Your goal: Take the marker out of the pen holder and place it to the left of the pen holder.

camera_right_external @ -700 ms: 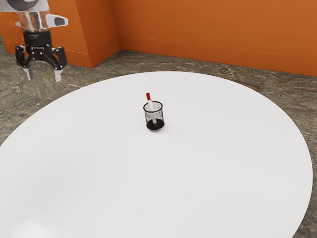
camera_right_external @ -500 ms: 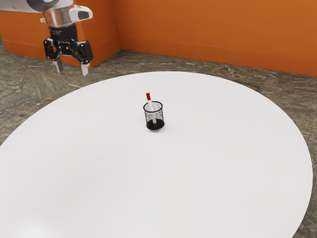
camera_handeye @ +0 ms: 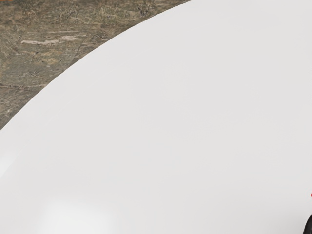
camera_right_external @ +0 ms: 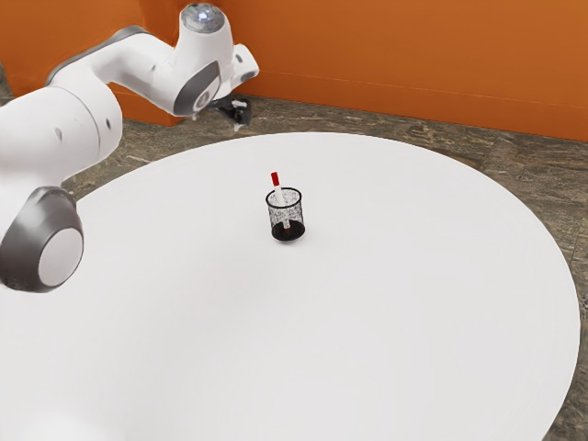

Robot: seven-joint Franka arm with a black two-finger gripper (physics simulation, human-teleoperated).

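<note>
Where the marker (camera_right_external: 279, 196) stands, exterior view: inside the pen holder (camera_right_external: 298, 220), tilted toward the exterior view's left, its red cap (camera_right_external: 275, 178) up above the rim and its white body seen within.
Pen holder, exterior view: a round black mesh cup, upright on the white tabletop (camera_right_external: 303, 322), nearer the far edge than the near one; the mesh lets the marker's lower end be seen close to the dark bottom.
Arm, exterior view: the white and grey arm (camera_right_external: 69, 138) comes in from the exterior view's left, its bulk in front of part of the tabletop's edge.
Claw, exterior view: the black claw (camera_right_external: 236, 112) is partly hidden behind the end of the arm, seen against the brown floor (camera_right_external: 303, 118) past the tabletop's far edge, well apart from the pen holder; whether it is spread or pressed together, I cannot tell.
Wall, exterior view: orange (camera_right_external: 395, 55), behind the floor.
Tabletop, wrist view: a broad white stretch with a curved edge and a pale patch of glare (camera_handeye: 75, 219), the veined floor beyond that edge.
Picture's border, wrist view: a red speck (camera_handeye: 311, 195) and, near it, a black rounded piece (camera_handeye: 308, 227), matching the cap and pen holder in colour; too little of either shows to name it surely.
</note>
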